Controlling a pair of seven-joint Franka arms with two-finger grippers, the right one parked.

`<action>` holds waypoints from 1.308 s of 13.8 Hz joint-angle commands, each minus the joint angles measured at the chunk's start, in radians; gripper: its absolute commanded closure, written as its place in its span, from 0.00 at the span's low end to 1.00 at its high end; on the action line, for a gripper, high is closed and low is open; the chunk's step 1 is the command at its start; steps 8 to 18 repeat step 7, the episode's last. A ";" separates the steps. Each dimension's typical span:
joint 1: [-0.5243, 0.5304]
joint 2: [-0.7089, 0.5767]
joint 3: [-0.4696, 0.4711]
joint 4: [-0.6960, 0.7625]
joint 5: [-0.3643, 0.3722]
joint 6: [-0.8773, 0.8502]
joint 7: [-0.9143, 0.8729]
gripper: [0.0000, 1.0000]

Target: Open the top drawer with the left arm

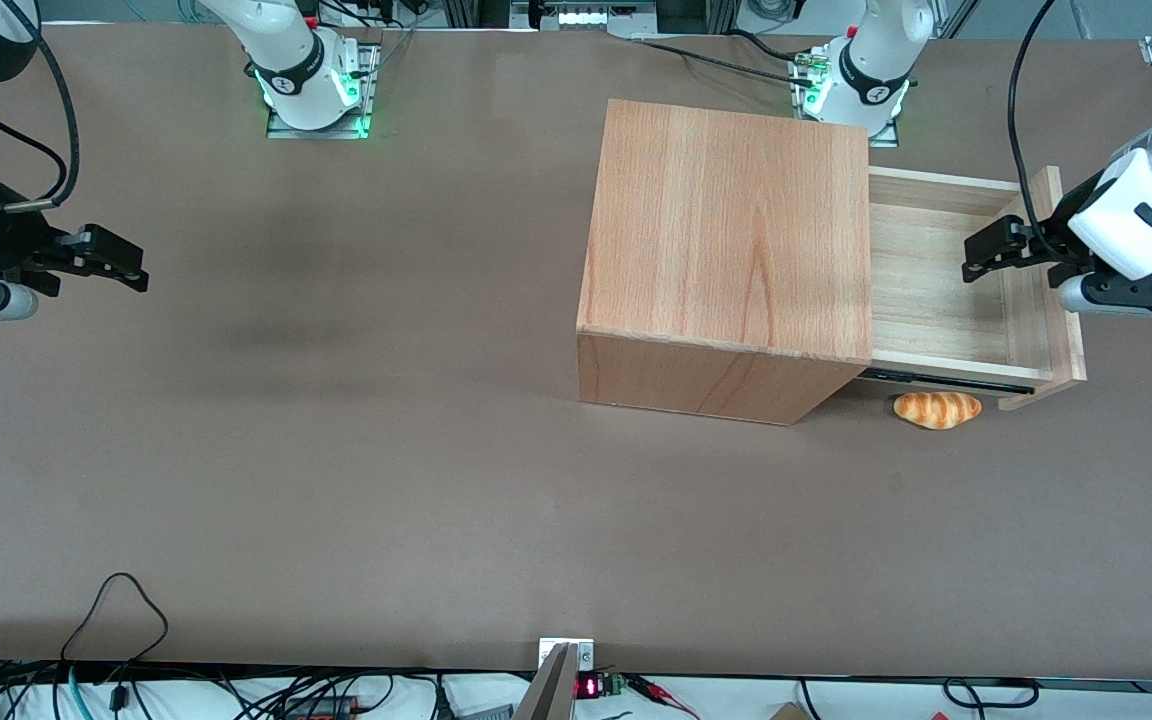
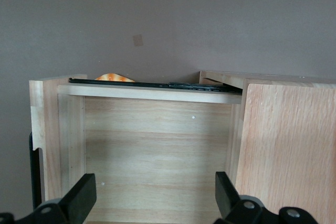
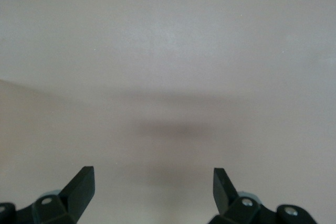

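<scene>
I see my tool (image 1: 981, 255) spread wide, holding nothing, above the top drawer (image 1: 936, 290), pulled well out of the cabinet (image 1: 726, 250).

Top drawer (image 1: 946, 290): shallow light-wood tray, pulled well out of its cabinet, pale plank floor exposed. Left arm's gripper (image 1: 976, 258) hangs above its interior, fingers (image 2: 81, 198) spread.
</scene>
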 commanded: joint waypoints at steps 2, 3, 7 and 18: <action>0.010 -0.032 -0.001 -0.036 0.018 0.020 -0.006 0.00; 0.010 -0.031 -0.001 -0.036 0.018 0.021 0.008 0.00; 0.012 -0.031 0.000 -0.036 0.018 0.021 0.010 0.00; 0.012 -0.031 0.000 -0.036 0.018 0.021 0.010 0.00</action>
